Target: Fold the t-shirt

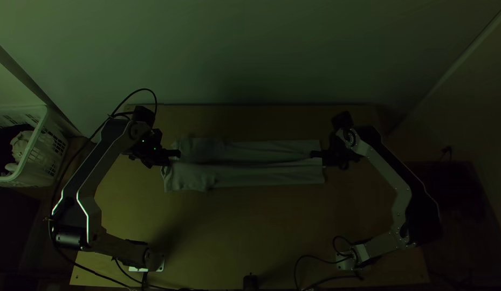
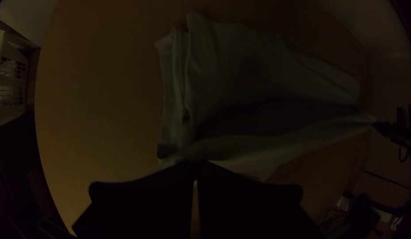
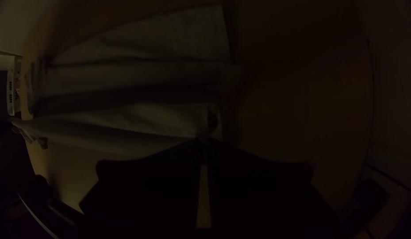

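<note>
L gripper (image 1: 178, 154), R gripper (image 1: 313, 154), both jaws clamped on opp. ends of tee (image 1: 261, 173); cloth btwn

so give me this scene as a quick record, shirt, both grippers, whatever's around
shirt: stretched long across the table, rumpled at the end by the left gripper, not yet a compact fold
left gripper: fingers shut on one end of the shirt
right gripper: fingers shut on the opposite end
between grippers: a strip of shirt pulled fairly straight
table: light wood, under the shirt
basket: white, beyond the table's left side, cloth inside
light: dim
</note>
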